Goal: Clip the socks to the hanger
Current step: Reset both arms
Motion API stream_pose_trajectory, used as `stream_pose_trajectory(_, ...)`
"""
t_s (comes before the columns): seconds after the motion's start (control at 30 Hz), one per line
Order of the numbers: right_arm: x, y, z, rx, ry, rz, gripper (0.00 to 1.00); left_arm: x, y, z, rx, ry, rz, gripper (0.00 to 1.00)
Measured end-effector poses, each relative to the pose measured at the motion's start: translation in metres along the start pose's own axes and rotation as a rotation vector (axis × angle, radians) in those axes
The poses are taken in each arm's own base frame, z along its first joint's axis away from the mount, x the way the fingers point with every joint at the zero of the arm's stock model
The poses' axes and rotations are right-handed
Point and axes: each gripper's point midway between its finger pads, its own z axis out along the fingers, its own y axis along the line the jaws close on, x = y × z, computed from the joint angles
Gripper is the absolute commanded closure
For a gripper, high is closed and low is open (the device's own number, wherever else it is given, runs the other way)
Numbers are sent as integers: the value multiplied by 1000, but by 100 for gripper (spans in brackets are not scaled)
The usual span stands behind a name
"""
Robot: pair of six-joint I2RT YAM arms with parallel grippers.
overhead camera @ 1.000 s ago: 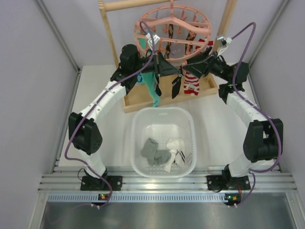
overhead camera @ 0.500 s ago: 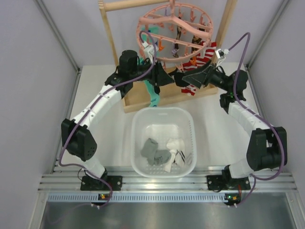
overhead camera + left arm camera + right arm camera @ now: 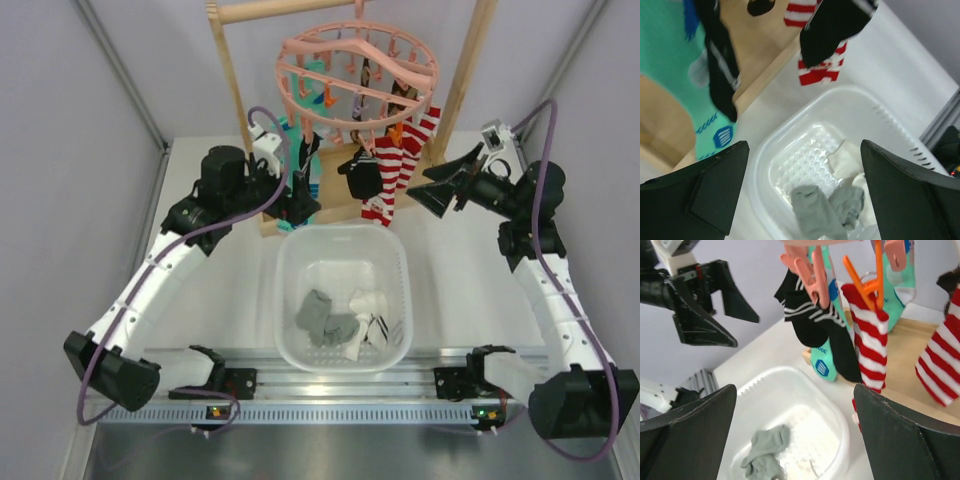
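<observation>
The pink hanger (image 3: 355, 75) hangs from the wooden rack at the back. Clipped to its pegs are a black sock (image 3: 362, 175) and a black sock with white stripes (image 3: 807, 315); both also show in the left wrist view, the plain one (image 3: 835, 25) and the striped one (image 3: 720, 65). My left gripper (image 3: 303, 205) stands open and empty, just below and left of the hanger, over the basket's far rim. Open and empty too, my right gripper (image 3: 428, 188) sits to the right of the hanging socks. More socks lie in the basket: grey (image 3: 322, 318), white (image 3: 365, 305) and a striped one (image 3: 380, 330).
A white plastic basket (image 3: 290, 260) stands mid-table between the arms. Long teal socks (image 3: 305, 175) and red-and-white striped socks (image 3: 385, 180) also hang from the hanger. The light wooden rack (image 3: 232, 75) and its base board stand behind the basket.
My left gripper has opened and let go at the hanger. Both arms have drawn back from it, left arm to the left, right arm to the right. The hanger has swung slightly left.
</observation>
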Motion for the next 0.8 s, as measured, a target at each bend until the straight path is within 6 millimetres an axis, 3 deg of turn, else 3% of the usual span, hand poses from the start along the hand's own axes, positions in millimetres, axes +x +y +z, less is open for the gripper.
stream_pose_trajectory(0.17, 21, 1, -29, 117, 82, -98, 0, 39, 20, -50, -128, 50, 48, 2)
stream_pose_trajectory(0.5, 80, -55, -76, 427, 327, -141, 0, 104, 94, -125, -518, 121, 28, 2)
stream_pose_trajectory(0.6, 88, -62, -84, 463, 372, -169, 0, 114, 107, -145, -608, 121, 24, 2)
stream_pose_trajectory(0.8, 94, -65, -91, 483, 409, -199, 0, 115, 124, -168, -721, 92, 2, 2)
